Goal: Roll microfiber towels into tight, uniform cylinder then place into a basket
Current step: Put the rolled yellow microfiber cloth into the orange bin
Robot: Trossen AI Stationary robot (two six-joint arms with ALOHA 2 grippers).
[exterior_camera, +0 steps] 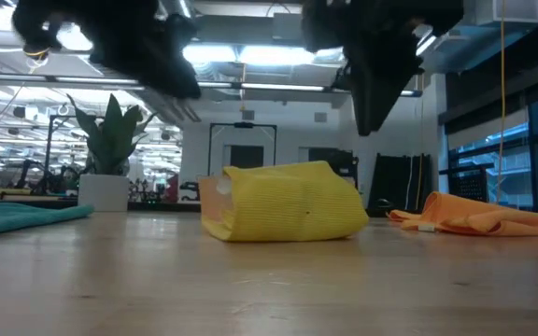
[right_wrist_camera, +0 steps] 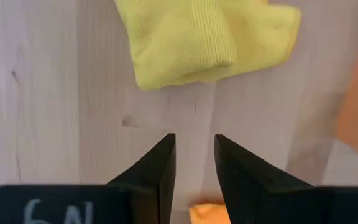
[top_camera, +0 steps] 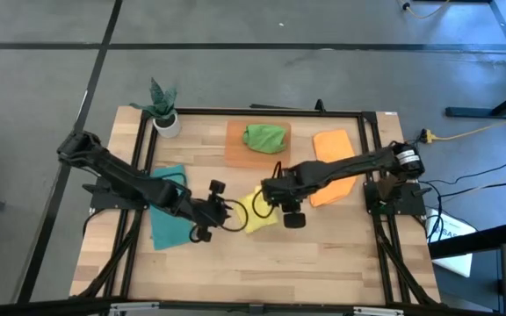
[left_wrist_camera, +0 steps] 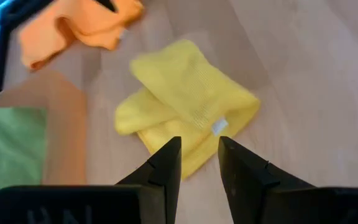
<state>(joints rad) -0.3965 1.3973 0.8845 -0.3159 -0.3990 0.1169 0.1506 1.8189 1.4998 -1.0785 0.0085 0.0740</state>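
Now, working left to right, your teal towel (top_camera: 167, 218) lies flat near the table's (top_camera: 323, 254) left edge. Your left tool (left_wrist_camera: 199, 163), narrowly parted and empty, hovers beside the loosely rolled yellow towel (top_camera: 257, 211) mid-table. Your right tool (right_wrist_camera: 194, 160), equally narrow, holds nothing above it. The basket (top_camera: 235, 145) holds the green towel (top_camera: 264, 137) at the far edge; an orange towel (top_camera: 334, 149) lies rightward.

The table (top_camera: 262, 254) is evenly lit from above, and only soft shadows are cast beneath the arms. In the low view, bright ceiling strips (exterior_camera: 250, 56) are seen behind, so both arms are reduced to dark silhouettes and the near wood is blurred. A faint sheen is carried by the boards. In the wrist views, the yellow towel (left_wrist_camera: 188, 106) is slightly softened, while the fingers (left_wrist_camera: 166, 171) nearest the lens are rendered more sharply.
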